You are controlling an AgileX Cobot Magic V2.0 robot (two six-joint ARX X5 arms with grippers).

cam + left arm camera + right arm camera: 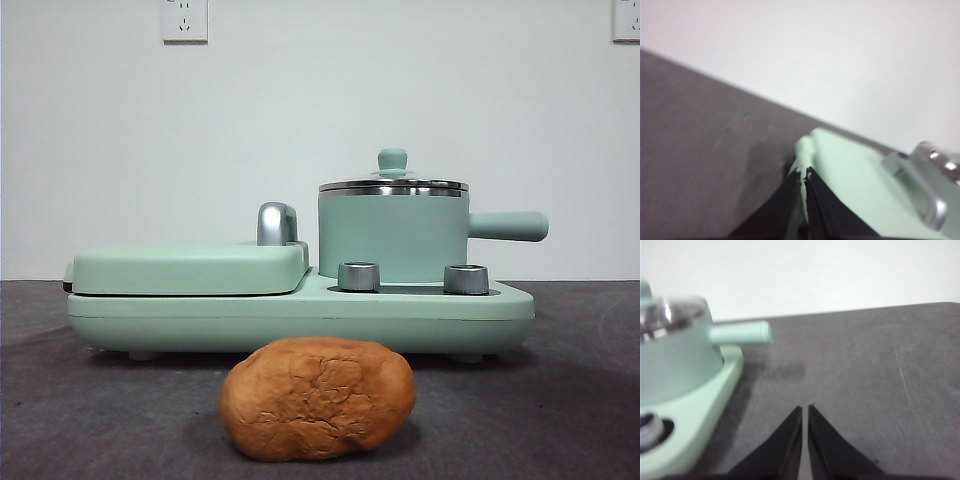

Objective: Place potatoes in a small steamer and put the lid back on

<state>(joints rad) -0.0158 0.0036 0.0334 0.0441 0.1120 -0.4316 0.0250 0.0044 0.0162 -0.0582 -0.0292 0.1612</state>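
- My left pincer point(804, 175): jaws together, empty, short of the flat griddle cover point(860, 175).
- My right pincer point(805, 412): jaws together, empty, over bare table point(880, 370) beside the steamer's handle.
- Small steamer point(392, 238): on the appliance base point(300, 315), lid point(393, 184) on.
- Potato point(317, 397): near the table's front edge, before the base.

Open air fills the upper frame above the lid point(393, 184) and the steamer point(392, 235). At lower centre, the potato point(317, 397) has bare table point(90, 410) on both sides.
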